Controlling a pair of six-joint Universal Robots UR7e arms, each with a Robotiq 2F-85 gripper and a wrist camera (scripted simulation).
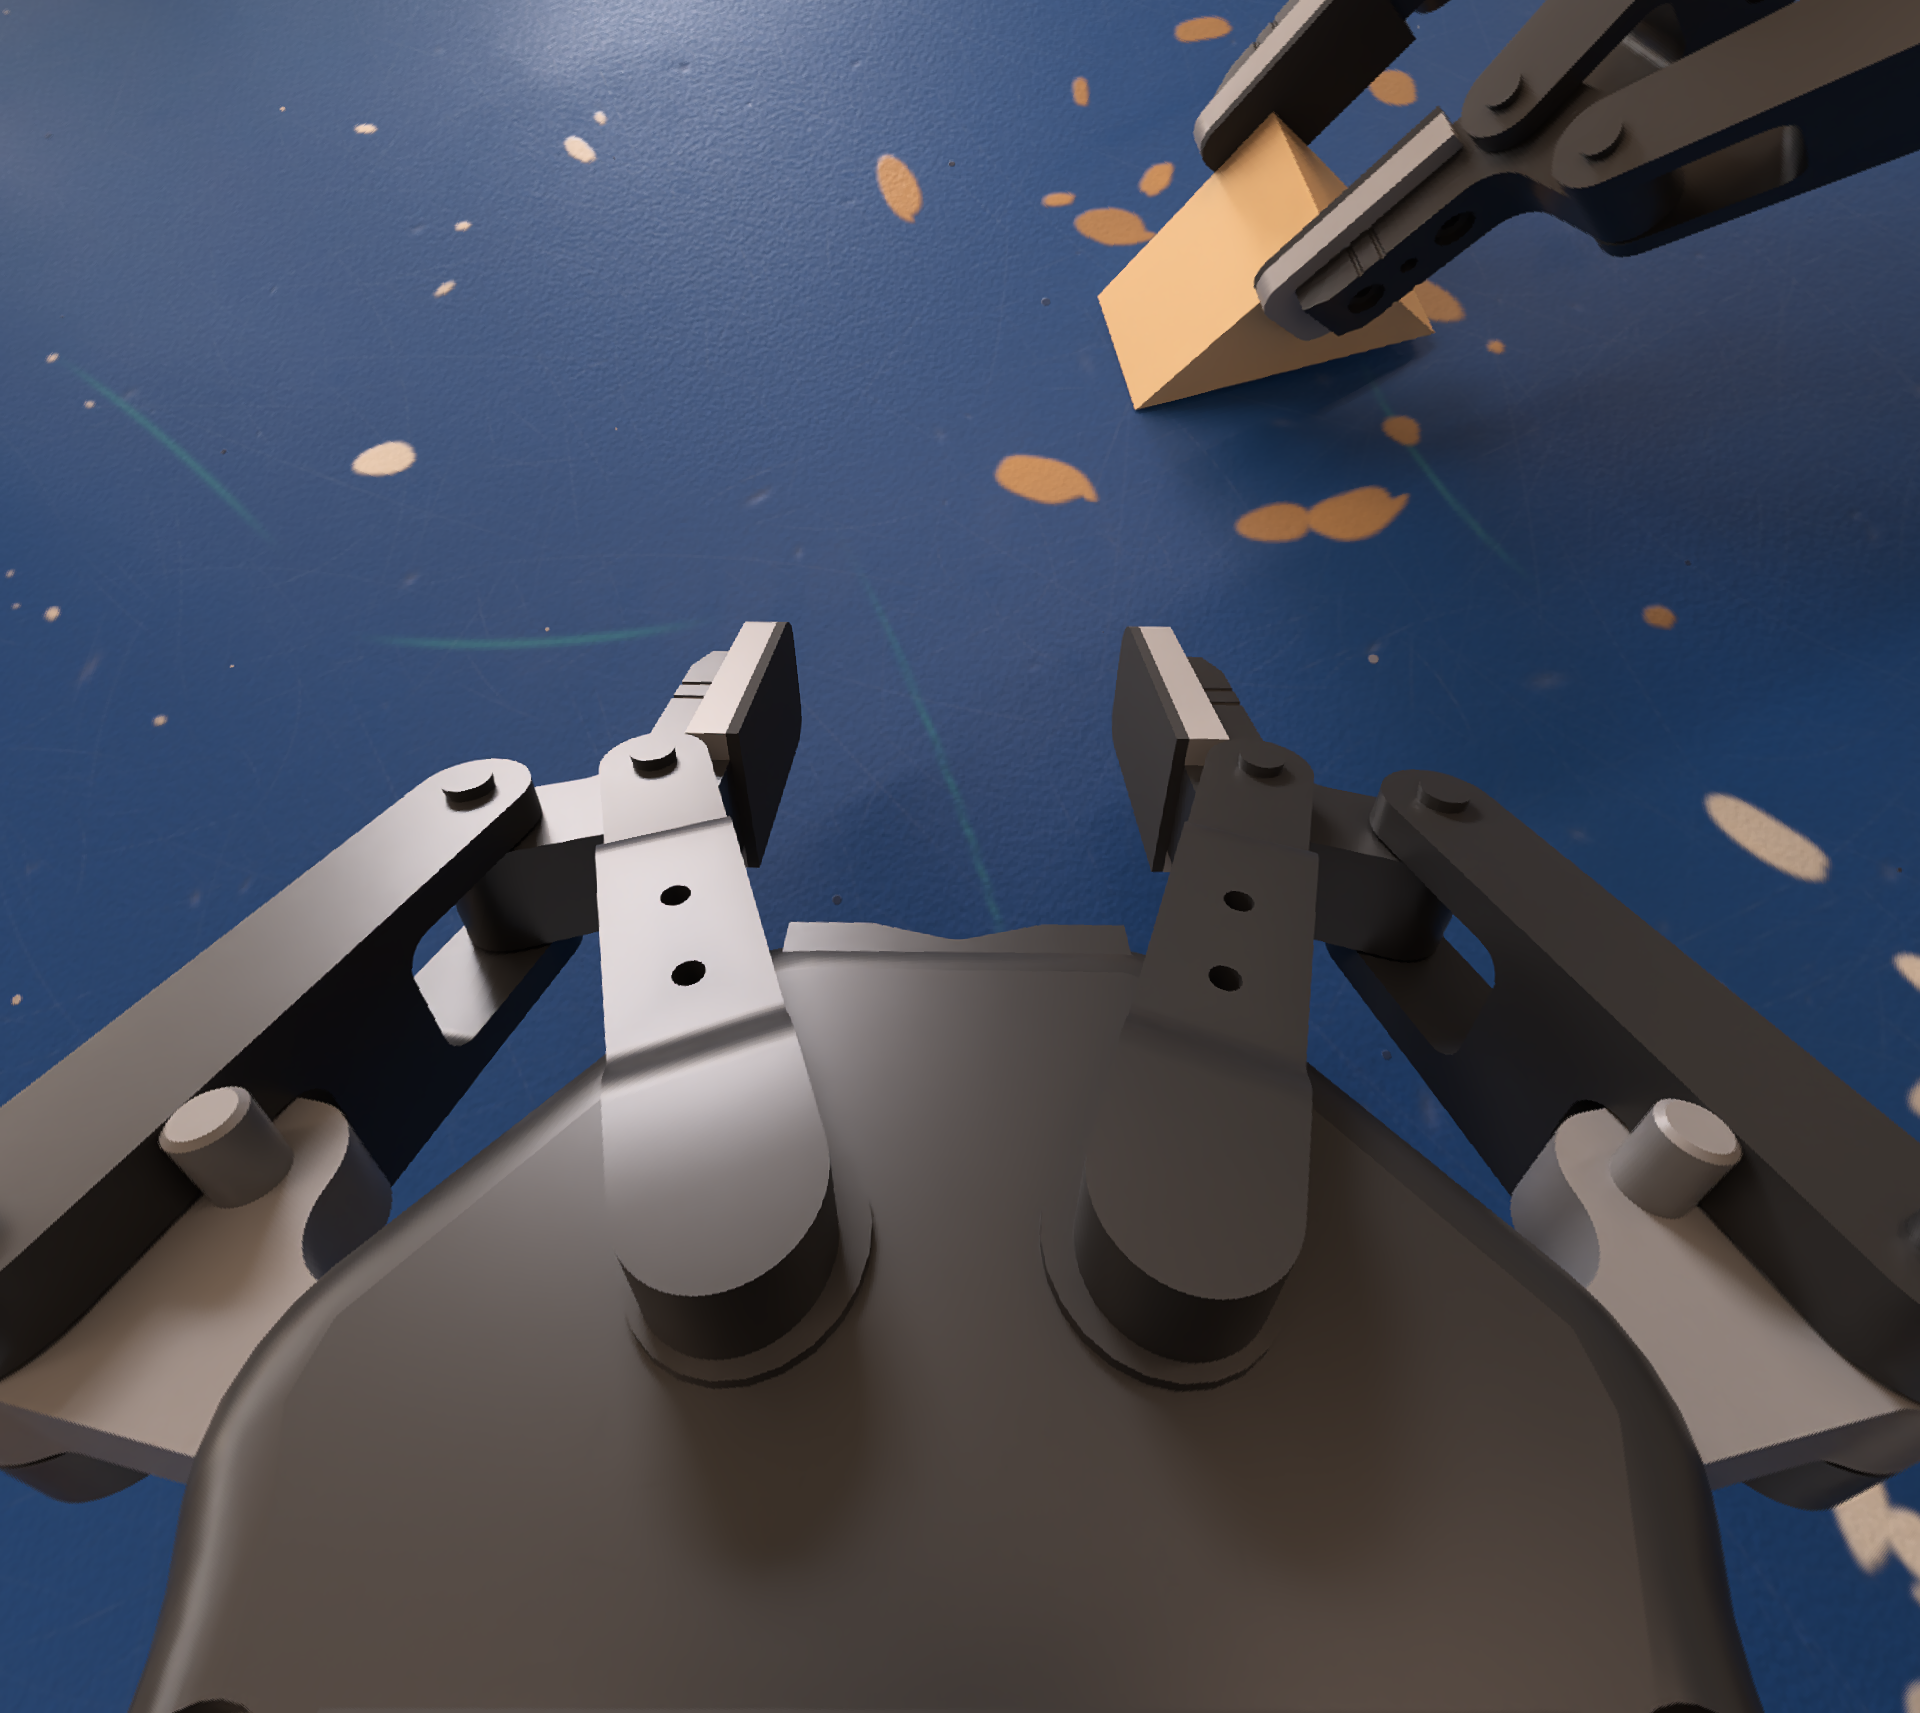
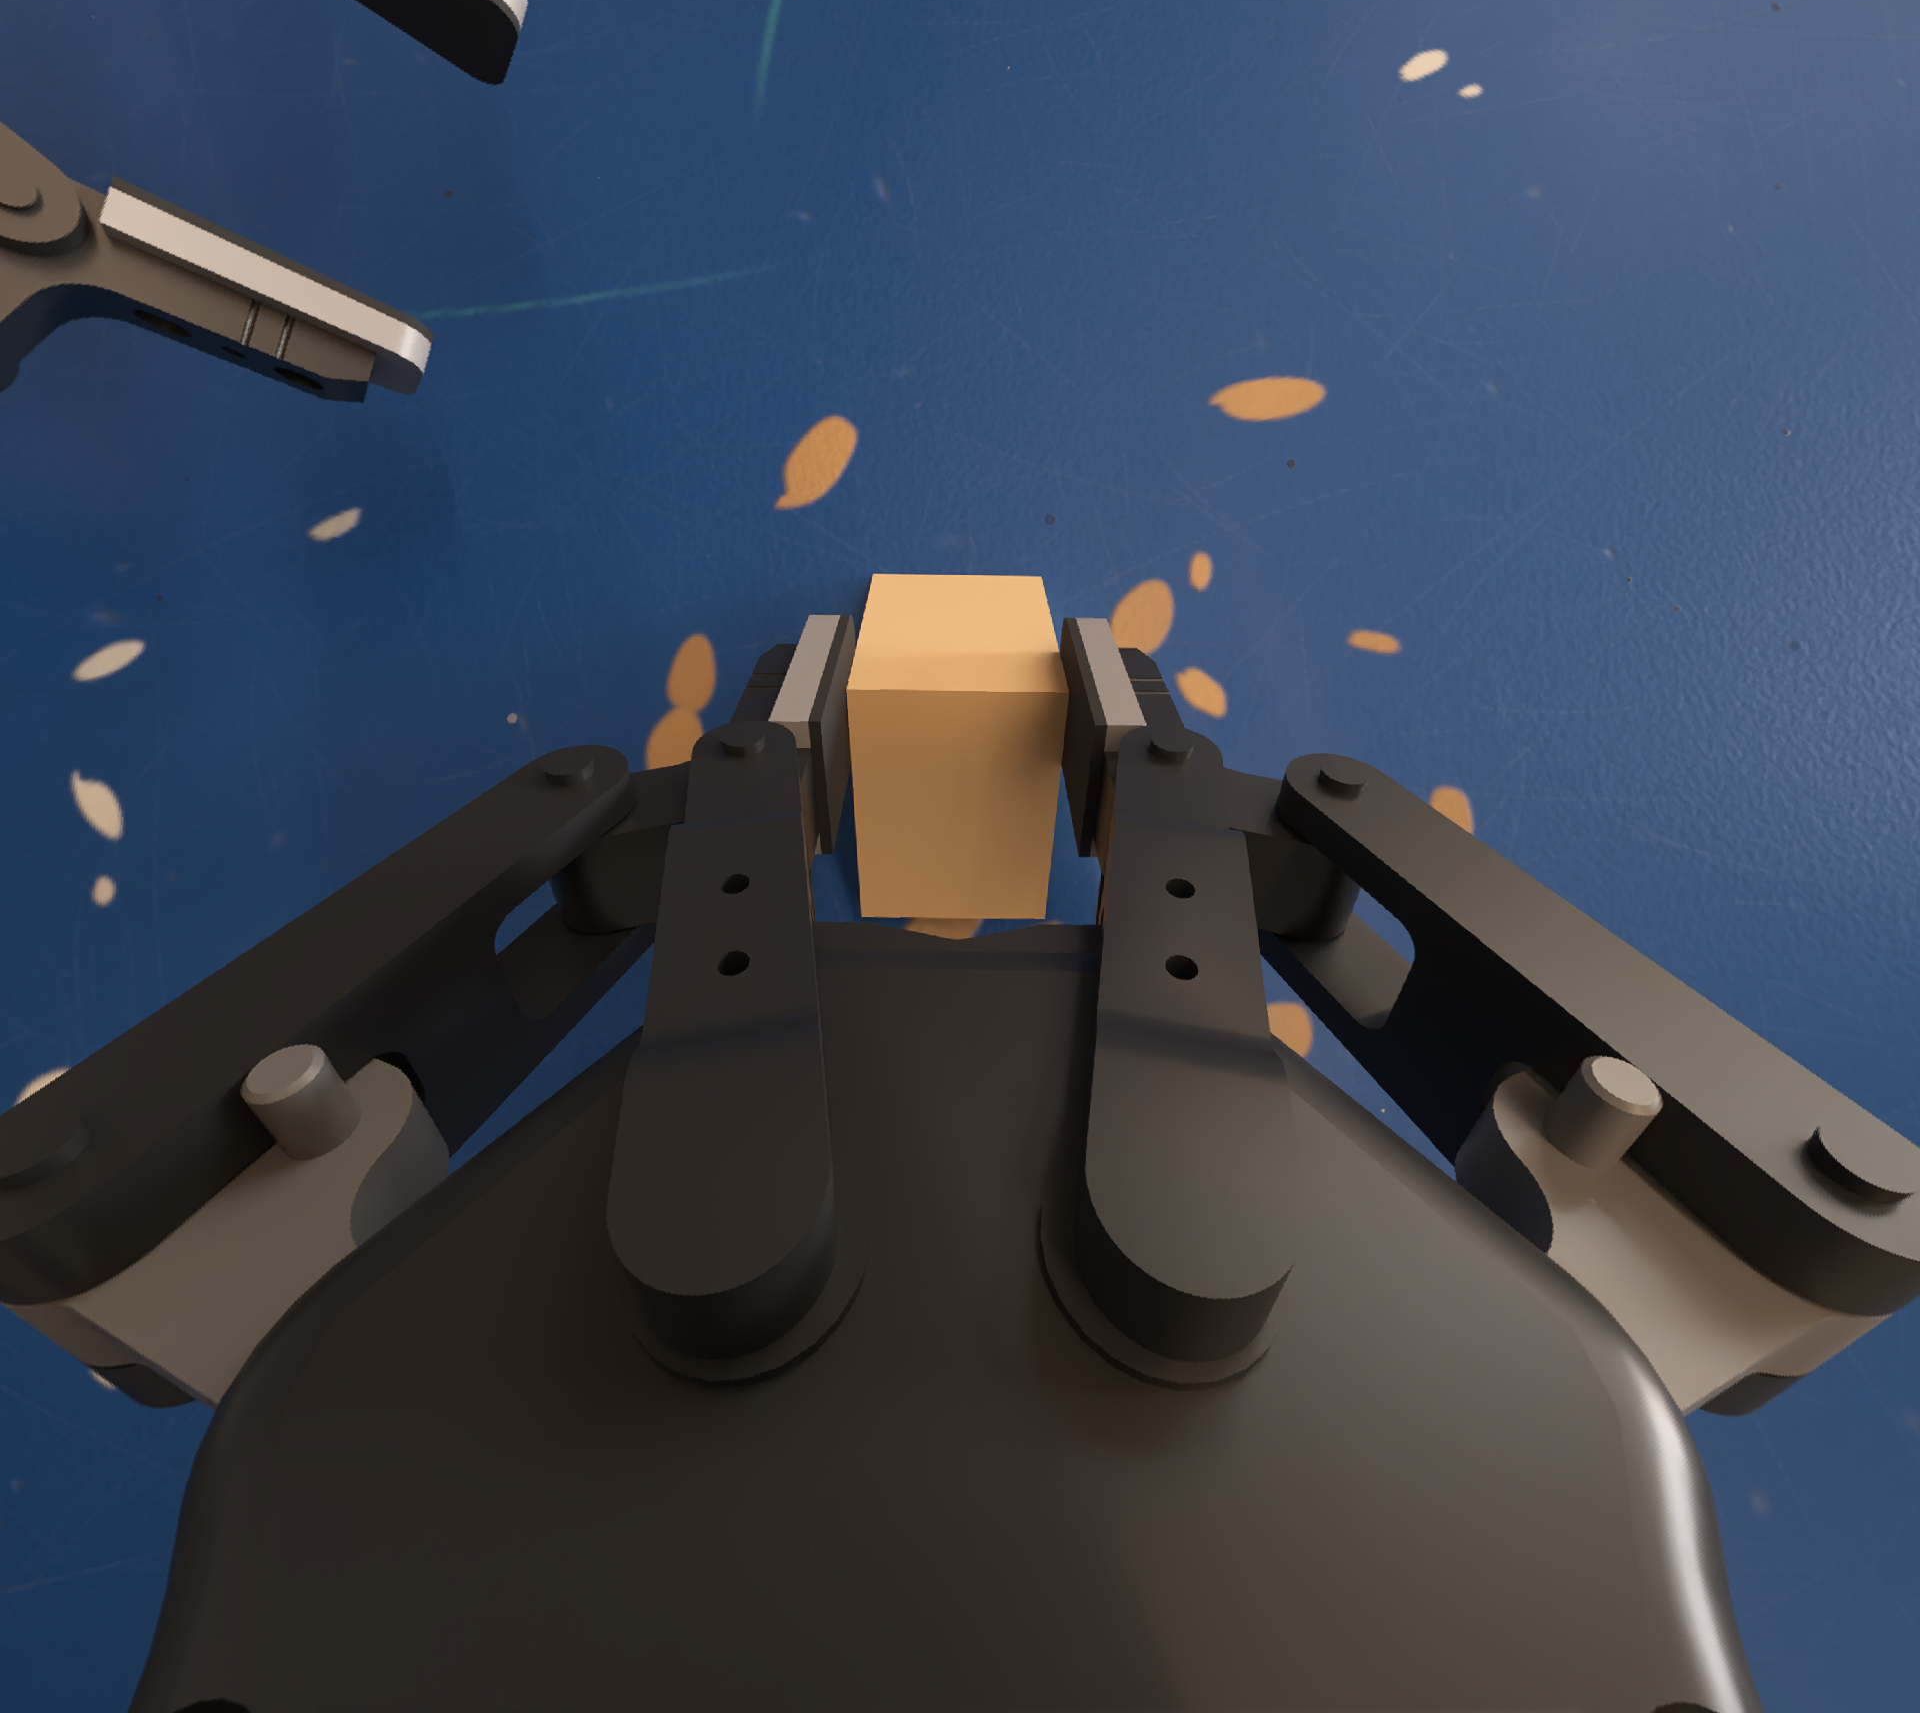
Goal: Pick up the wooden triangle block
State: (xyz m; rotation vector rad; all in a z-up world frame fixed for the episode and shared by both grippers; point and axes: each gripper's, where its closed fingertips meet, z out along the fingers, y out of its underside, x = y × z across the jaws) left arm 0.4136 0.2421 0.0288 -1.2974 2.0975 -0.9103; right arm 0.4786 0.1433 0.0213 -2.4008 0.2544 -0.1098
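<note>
Wooden triangle block (image 2: 951,749) on speckled blue surface (image 2: 1455,416), pinched across flat end faces by right claw (image 2: 954,707). Left claw (image 1: 956,728) spread, empty, nearby. Likely light, rigid, smooth; sloped sides best avoided.

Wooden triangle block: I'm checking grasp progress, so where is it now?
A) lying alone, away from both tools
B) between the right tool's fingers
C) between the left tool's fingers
B: the right tool has a finger against each side of the wooden triangle block, while the left tool is open and empty.
</note>
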